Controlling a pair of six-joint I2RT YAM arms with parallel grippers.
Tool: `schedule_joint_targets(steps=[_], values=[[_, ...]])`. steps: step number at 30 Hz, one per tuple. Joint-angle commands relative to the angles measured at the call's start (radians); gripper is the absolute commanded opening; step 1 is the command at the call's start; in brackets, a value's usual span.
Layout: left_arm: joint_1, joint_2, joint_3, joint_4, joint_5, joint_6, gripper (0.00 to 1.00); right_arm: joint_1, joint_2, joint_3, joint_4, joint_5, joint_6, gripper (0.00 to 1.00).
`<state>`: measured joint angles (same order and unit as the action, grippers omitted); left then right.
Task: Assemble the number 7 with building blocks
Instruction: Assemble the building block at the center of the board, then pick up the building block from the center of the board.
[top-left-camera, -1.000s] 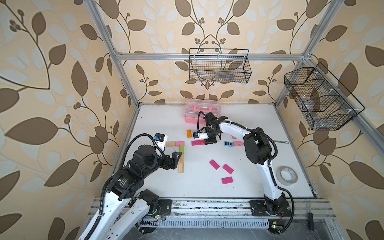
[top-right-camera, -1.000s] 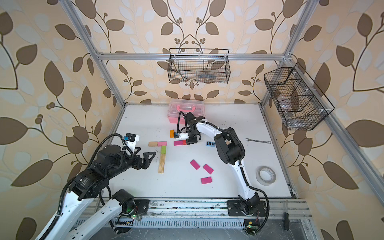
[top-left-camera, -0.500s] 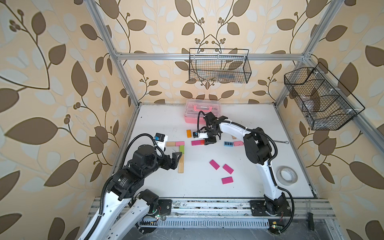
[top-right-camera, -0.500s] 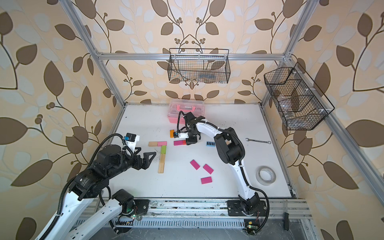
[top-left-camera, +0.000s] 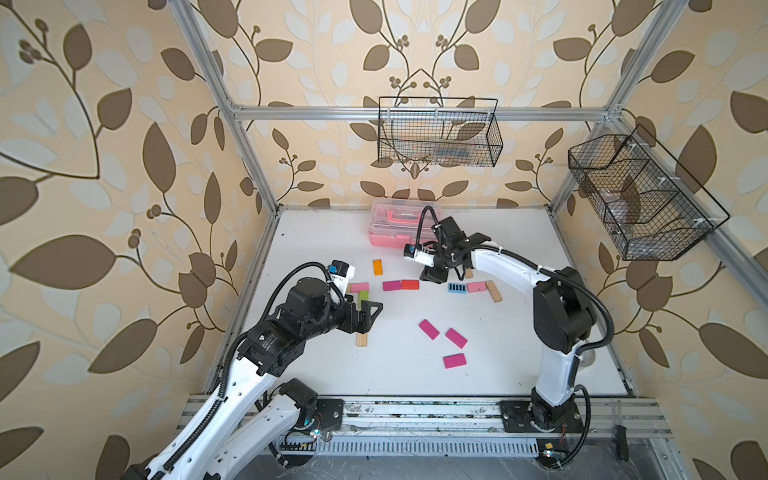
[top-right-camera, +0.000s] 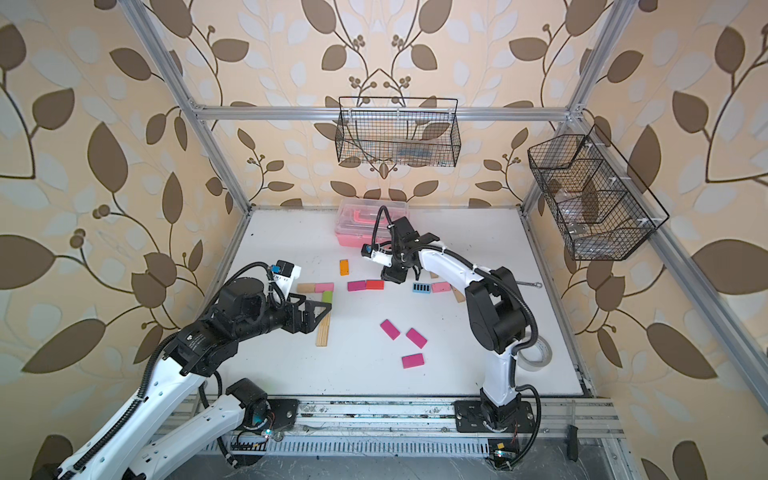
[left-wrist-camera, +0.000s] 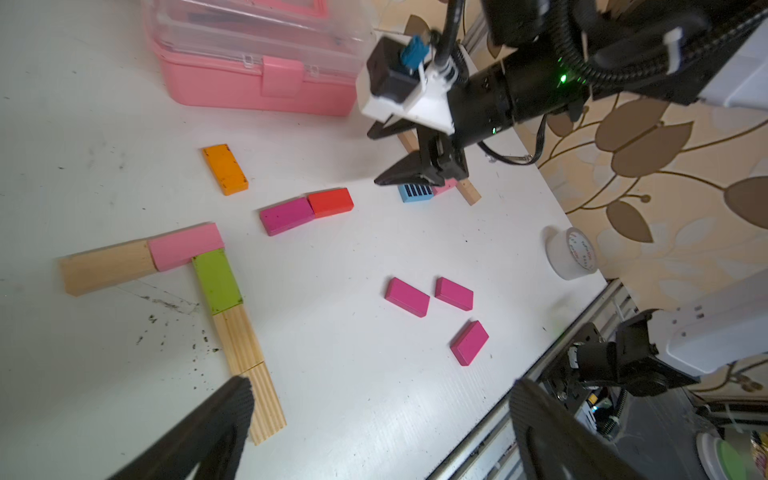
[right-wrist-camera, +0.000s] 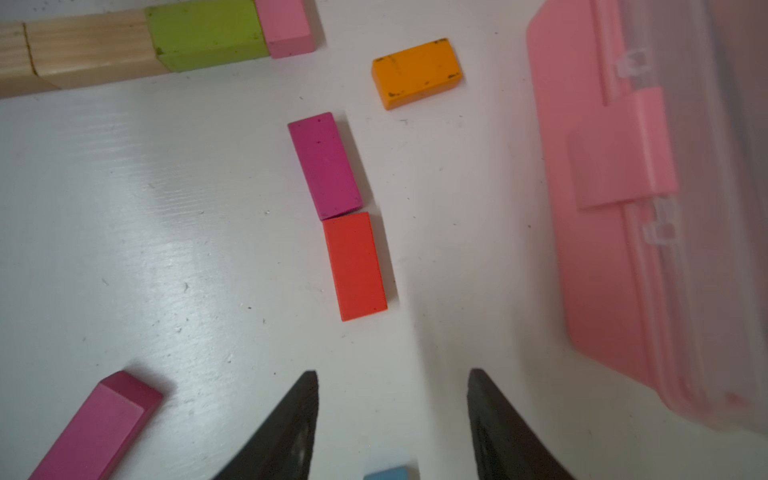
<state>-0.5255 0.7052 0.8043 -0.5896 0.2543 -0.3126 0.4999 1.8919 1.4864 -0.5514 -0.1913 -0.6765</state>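
**7 under left arm**

My open left end effector (top-left-camera: 370, 318) hangs over the 7's (left-wrist-camera: 216, 278) stem, part-hiding it from above; the left wrist view shows more. My right end effector (right-wrist-camera: 392, 374), open, empty, near case (top-left-camera: 388, 232) and red block (right-wrist-camera: 355, 266).

Robot test cell in a lab: aluminium frame (top-left-camera: 311, 112) lined with leaf-print panels (top-left-camera: 104, 166), white bench (top-left-camera: 519, 353), two arms (top-left-camera: 561, 316) bolted to a slotted rail (top-left-camera: 415, 409), wire baskets (top-left-camera: 440, 137) hung above.

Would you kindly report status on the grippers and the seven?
Left gripper open, empty. Right gripper open, empty. Number 7 laid out, stem touching bar. Pink case close beside right gripper.
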Motion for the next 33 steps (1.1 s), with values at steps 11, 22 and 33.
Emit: schedule_joint_targets(steps=[11, 22, 33], values=[[-0.116, 0.071, -0.063, 0.124, -0.063, -0.088, 0.99, 0.071, -0.320, -0.467, 0.054, 0.192, 0.671, 0.60], [-0.116, 0.100, -0.044, 0.117, -0.093, -0.068, 0.99, 0.241, -0.297, -0.667, 0.294, 0.079, 0.903, 0.61], [-0.116, 0.089, -0.021, 0.065, -0.118, -0.051, 0.99, 0.297, -0.235, -0.625, 0.273, 0.148, 0.964, 0.52]])
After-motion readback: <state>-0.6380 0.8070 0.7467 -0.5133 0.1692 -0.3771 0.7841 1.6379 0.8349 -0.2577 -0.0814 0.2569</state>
